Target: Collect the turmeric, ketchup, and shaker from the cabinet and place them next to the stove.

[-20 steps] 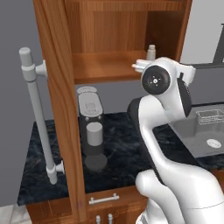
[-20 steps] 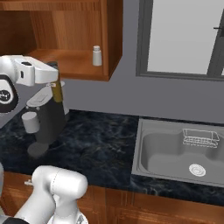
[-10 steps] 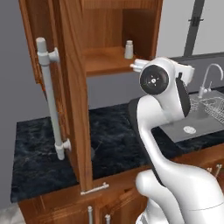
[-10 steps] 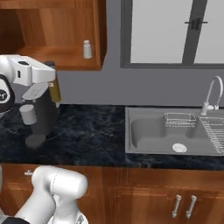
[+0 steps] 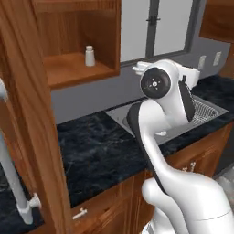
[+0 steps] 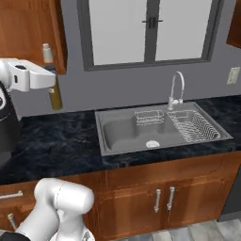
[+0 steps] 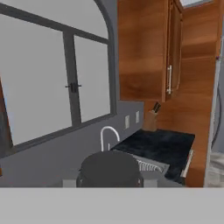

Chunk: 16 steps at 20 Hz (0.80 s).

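Note:
My gripper (image 6: 52, 80) is shut on the dark cap of the turmeric (image 6: 56, 98), a slim olive-yellow bottle that hangs above the counter just right of the cabinet (image 6: 28, 28). In the hand view the turmeric's round dark lid (image 7: 109, 168) sits between my fingertips. The shaker (image 5: 89, 55), small and whitish, stands upright on the open cabinet's lower shelf (image 5: 68, 71); the right base view has the shaker (image 6: 46, 52) just above my hand. The cabinet door (image 5: 27, 114) with its grey bar handle (image 5: 13, 183) stands open at the left. The ketchup and the stove are out of view.
A steel sink (image 6: 136, 134) with a faucet (image 6: 175, 89) and a dish rack (image 6: 193, 127) is set in the dark marble counter (image 6: 56, 141) under a window (image 6: 150, 28). Farther along stand a knife block (image 7: 151, 120) and another wall cabinet (image 7: 144, 48).
The whole picture has shifted: the base has driven right along the counter, so the cabinet slid left and the sink came into fuller view. The gripper still holds the bottle.

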Available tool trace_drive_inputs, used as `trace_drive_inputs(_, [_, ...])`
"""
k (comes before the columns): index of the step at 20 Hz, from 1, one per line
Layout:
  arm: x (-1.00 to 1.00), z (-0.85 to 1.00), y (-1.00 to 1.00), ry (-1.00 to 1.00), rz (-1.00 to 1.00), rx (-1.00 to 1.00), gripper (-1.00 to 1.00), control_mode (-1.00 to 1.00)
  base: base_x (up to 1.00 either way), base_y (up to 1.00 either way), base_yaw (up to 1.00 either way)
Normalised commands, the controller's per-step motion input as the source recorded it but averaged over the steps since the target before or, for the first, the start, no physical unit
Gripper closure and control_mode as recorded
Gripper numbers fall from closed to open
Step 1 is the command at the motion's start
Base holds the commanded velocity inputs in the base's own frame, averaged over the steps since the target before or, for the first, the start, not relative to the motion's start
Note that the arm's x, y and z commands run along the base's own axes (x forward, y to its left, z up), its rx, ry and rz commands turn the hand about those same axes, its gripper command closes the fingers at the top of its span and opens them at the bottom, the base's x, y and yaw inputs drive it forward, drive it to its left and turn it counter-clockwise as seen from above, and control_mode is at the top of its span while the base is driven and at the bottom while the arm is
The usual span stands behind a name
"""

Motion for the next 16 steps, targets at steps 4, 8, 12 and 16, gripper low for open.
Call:
trace_drive_inputs(4, [0.00,0.00,0.00,0.00,0.00,0.00,1.00,1.00,0.18,-1.00,-0.37])
trace_drive_inputs(8, [0.00,0.00,0.00,0.00,0.00,0.00,1.00,1.00,0.19,-1.00,-0.32])
trace_drive_inputs(12, [0.00,0.00,0.00,0.00,0.00,0.00,1.00,1.00,0.19,-1.00,-0.32])
trace_drive_inputs(16, [0.00,0.00,0.00,0.00,0.00,0.00,1.00,1.00,0.21,-1.00,-0.33])
